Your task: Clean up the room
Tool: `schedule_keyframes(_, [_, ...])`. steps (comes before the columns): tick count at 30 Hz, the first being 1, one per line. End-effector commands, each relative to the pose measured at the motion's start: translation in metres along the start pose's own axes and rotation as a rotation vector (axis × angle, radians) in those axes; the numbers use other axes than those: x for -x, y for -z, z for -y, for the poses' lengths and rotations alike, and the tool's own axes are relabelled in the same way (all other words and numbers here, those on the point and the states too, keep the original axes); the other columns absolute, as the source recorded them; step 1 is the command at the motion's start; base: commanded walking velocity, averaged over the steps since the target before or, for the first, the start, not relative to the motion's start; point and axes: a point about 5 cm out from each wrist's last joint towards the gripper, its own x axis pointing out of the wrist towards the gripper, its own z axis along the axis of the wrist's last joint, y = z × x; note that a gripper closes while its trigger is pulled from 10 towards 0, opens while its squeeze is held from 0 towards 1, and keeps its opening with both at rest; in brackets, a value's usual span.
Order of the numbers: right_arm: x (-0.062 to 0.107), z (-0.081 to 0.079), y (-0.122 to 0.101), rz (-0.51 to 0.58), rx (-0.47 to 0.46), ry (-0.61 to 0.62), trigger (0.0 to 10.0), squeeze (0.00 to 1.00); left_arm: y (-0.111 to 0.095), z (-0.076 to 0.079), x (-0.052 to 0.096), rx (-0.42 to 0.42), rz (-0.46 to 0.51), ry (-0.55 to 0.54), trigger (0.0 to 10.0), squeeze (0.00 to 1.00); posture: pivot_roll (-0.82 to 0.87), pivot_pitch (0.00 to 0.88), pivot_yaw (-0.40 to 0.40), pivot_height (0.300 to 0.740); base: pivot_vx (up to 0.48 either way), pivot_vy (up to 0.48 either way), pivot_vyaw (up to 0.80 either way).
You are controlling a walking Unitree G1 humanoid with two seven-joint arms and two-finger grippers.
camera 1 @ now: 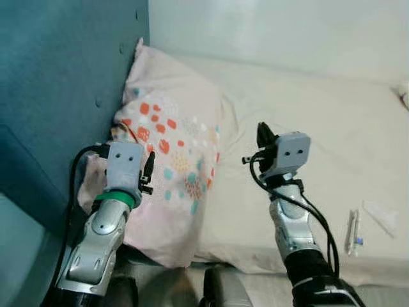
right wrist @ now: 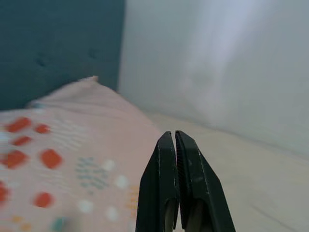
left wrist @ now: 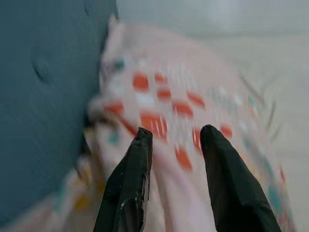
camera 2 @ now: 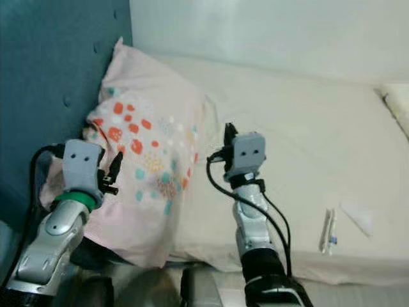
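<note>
1. A pink pillow with orange, teal and white spots lies at the head of the bed, its upper end pushed into the corner where the teal headboard meets the wall; its lower end hangs a little over the near edge of the mattress
2. The left hand is released, its two black fingers spread apart and poised just above the pillow's near left edge, beside the headboard; the cloth is blurred here, so whether the tips already touch it cannot be told
3. The right hand is clenched on nothing, held in the air over the sheet just right of the pillow
4. The step in hand looks like taking hold of the pillow to straighten it. To do it well, the left hand should come down so a fold of the pillow's edge sits between the fingers before they close, and should pinch the thick seam rather than loose cover cloth
5. The right hand would need to spread its fingers and take the opposite edge, so the pillow lifts level
6. A thin white tube-like item and a scrap of paper lie on the bed near its front edge, well apart from the pillow
</note>
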Motion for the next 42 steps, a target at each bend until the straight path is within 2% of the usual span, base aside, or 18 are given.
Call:
schedule_keyframes(1, [0.008, -0.001, 0.007, -0.04, -0.001, -0.015, 10.0, 0.0, 0.002, 0.006, -0.001, -0.008, 0.0, 0.015, 10.0, 0.0, -0.02, 0.007, -0.077, 0.709, 0.0, 0.0, 0.0])
schedule_keyframes(15, [0.056, -0.006, 0.038, -0.236, -0.086, -0.044, 10.0, 0.0, 0.005, 0.012, -0.001, -0.005, 0.005, 0.022, 10.0, 0.0, -0.05, 0.027, -0.079, 0.738, 0.0, 0.0, 0.0])
schedule_keyframes(18, [0.113, -0.007, 0.071, -0.552, -0.133, -0.152, 10.0, 0.0, 0.007, 0.013, 0.0, -0.009, 0.005, 0.024, 10.0, 0.0, -0.05, 0.037, -0.086, 0.738, 0.0, 0.0, 0.0])
schedule_keyframes(19, [0.113, -0.007, 0.071, -0.552, -0.133, -0.152, 10.0, 0.0, 0.007, 0.013, 0.0, -0.009, 0.005, 0.024, 10.0, 0.0, -0.05, 0.037, -0.086, 0.738, 0.0, 0.0, 0.0])
schedule_keyframes(22, [0.209, 0.014, 0.089, -0.987, -0.045, -0.413, 10.0, 0.0, 0.007, 0.013, 0.002, -0.008, 0.002, 0.03, 10.0, 0.0, -0.07, 0.062, -0.089, 0.738, 0.0, 0.0, 0.0])
schedule_keyframes(25, [0.235, 0.025, 0.087, -1.102, -0.026, -0.487, 10.0, 0.0, 0.007, 0.013, 0.002, -0.007, 0.001, 0.033, 10.0, 0.0, -0.07, 0.062, -0.089, 0.738, 0.0, 0.0, 0.0])
schedule_keyframes(27, [0.25, 0.089, 0.066, -1.216, 0.323, -0.607, 10.0, 0.0, 0.008, 0.015, 0.003, -0.003, -0.003, 0.049, 10.0, 0.0, -0.1, 0.073, -0.074, 0.738, 0.0, 0.0, 0.0])
schedule_keyframes(28, [0.25, 0.089, 0.066, -1.216, 0.323, -0.607, 10.0, 0.0, 0.008, 0.015, 0.003, -0.003, -0.003, 0.049, 10.0, 0.0, -0.1, 0.073, -0.074, 0.738, 0.0, 0.0, 0.0])
schedule_keyframes(29, [0.227, 0.13, 0.047, -1.201, 0.569, -0.606, 10.0, 0.0, 0.008, 0.017, 0.003, -0.002, -0.006, 0.064, 10.0, 0.0, -0.11, 0.073, -0.054, 0.738, 0.0, 0.0, 0.0])
schedule_keyframes(30, [0.178, 0.155, 0.028, -1.051, 0.717, -0.488, 10.0, 0.0, 0.008, 0.02, 0.002, 0.002, -0.008, 0.081, 10.0, 0.0, -0.12, 0.071, -0.043, 0.738, 0.0, 0.0, 0.0])
schedule_keyframes(31, [0.178, 0.155, 0.028, -1.051, 0.717, -0.488, 10.0, 0.0, 0.008, 0.02, 0.002, 0.002, -0.008, 0.081, 10.0, 0.0, -0.12, 0.071, -0.043, 0.738, 0.0, 0.0, 0.0])
schedule_keyframes(32, [0.125, 0.16, 0.01, -0.833, 0.733, -0.332, 10.0, 0.0, 0.008, 0.023, 0.001, 0.002, -0.009, 0.098, 10.0, 0.0, -0.13, 0.071, -0.031, 0.738, 0.0, 0.0, 0.0])
schedule_keyframes(33, [0.08, 0.149, -0.006, -0.616, 0.635, -0.213, 10.0, 0.0, 0.008, 0.025, 0.0, 0.002, -0.008, 0.111, 10.0, 0.0, -0.14, 0.07, -0.025, 0.738, 0.0, 0.0, 0.0])
schedule_keyframes(34, [0.037, 0.121, -0.019, -0.359, 0.341, -0.047, 10.0, 0.0, 0.007, 0.027, -0.003, 0.0, 0.0, 0.122, 10.0, 0.0, -0.14, 0.063, -0.021, 0.738, 0.0, 0.0, 0.0])
schedule_keyframes(35, [0.037, 0.121, -0.019, -0.359, 0.341, -0.047, 10.0, 0.0, 0.007, 0.027, -0.003, 0.0, 0.0, 0.122, 10.0, 0.0, -0.14, 0.063, -0.021, 0.738, 0.0, 0.0, 0.0])
schedule_keyframes(36, [0.012, 0.095, -0.025, -0.211, 0.123, 0.05, 10.0, 0.0, 0.004, 0.029, -0.005, -0.004, 0.012, 0.126, 10.0, 0.0, -0.11, 0.058, -0.021, 0.738, 0.0, 0.0, 0.0])
schedule_keyframes(37, [-0.001, 0.074, -0.025, -0.145, 0.016, 0.099, 10.0, 0.0, 0.0, 0.028, -0.008, -0.002, 0.026, 0.12, 10.0, 0.0, -0.11, 0.057, -0.021, 0.738, 0.0, 0.0, 0.0])
schedule_keyframes(42, [0.0, 0.051, -0.016, -0.155, 0.081, 0.157, 10.0, 0.0, -0.009, 0.017, -0.012, 0.019, 0.041, 0.07, 10.0, 0.0, -0.07, 0.058, -0.026, 0.738, 0.0, 0.0, 0.0])
